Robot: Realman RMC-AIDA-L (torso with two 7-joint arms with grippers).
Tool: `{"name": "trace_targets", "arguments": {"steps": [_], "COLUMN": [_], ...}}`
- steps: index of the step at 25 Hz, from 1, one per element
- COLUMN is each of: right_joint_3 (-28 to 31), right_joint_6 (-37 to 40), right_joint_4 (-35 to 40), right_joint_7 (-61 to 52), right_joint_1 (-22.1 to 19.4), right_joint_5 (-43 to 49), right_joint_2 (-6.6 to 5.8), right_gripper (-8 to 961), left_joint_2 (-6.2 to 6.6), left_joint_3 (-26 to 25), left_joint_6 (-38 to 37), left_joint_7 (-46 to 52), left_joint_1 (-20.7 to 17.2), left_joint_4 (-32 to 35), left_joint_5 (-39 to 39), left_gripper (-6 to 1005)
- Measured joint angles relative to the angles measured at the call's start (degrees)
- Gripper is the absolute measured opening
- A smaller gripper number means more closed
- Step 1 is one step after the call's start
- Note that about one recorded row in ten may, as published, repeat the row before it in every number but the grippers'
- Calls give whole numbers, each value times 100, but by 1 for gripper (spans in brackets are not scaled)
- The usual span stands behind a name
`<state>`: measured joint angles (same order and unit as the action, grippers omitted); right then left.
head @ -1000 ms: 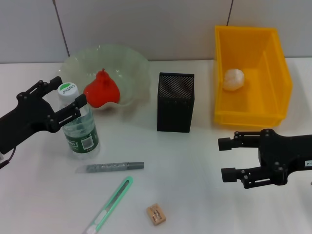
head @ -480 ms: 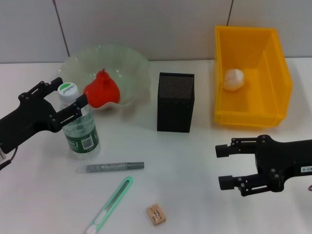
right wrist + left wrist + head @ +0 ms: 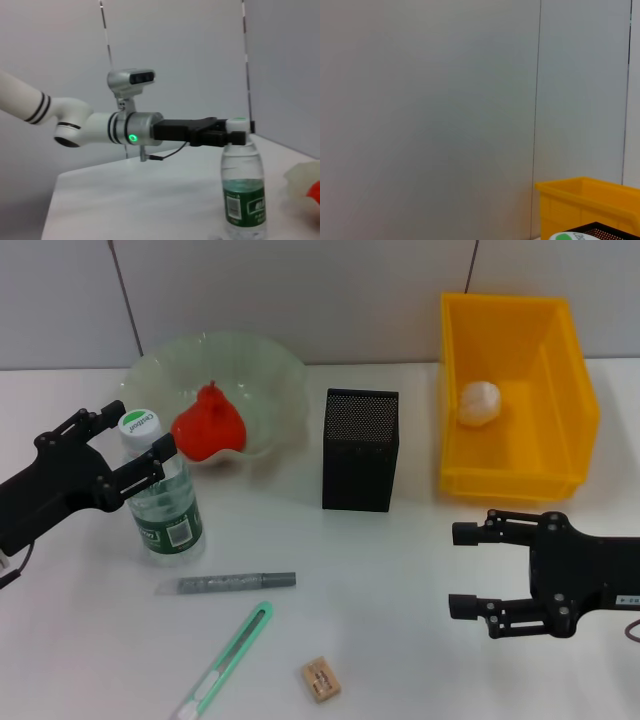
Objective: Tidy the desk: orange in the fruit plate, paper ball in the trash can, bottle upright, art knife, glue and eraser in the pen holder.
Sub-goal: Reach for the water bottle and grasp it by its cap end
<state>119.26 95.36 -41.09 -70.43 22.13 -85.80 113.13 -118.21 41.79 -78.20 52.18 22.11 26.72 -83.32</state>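
Left hand (image 3: 128,455) brackets the neck of the upright bottle (image 3: 163,502), which stands just in front of the fruit plate (image 3: 270,380); its grip state cannot be determined. Withdraw by retracting straight back, avoiding side load. Right hand (image 3: 472,570) hovers unclenched, well right of the bottle.

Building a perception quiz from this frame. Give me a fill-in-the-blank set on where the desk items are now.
1. The paper ball lies inside the ____ bin.
2. The bottle stands ____ on the table, with the left gripper at its cap.
3. The eraser rests on the table, nearest the green ____.
4. The right gripper hovers with its fingers ____.

Missing words: yellow; upright; art knife; open
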Motion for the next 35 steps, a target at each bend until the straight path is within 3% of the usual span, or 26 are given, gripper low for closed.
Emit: {"name": "trace_targets", "arguments": {"steps": [15, 20, 26, 35], "right_joint_3": [42, 44, 77, 116], "right_joint_6": [-6, -9, -9, -9], "right_joint_4": [42, 39, 39, 39], "right_joint_7": [-52, -58, -58, -58], "right_joint_1": [45, 56, 56, 55], "right_joint_5": [46, 46, 46, 46], "right_joint_2": [-26, -30, -30, -19], "right_gripper": [804, 804, 803, 803], "left_joint_2": [-26, -22, -19, -8], "left_joint_3": [9, 13, 13, 13], "left_joint_6": [-30, -25, -28, -192], "left_joint_7": [12, 28, 29, 36], "left_joint_1": [-3, -1, 5, 14], "left_joint_4": [0, 0, 0, 31], "left_joint_5": [10, 9, 9, 6], "left_gripper": [799, 758, 551, 448]}}
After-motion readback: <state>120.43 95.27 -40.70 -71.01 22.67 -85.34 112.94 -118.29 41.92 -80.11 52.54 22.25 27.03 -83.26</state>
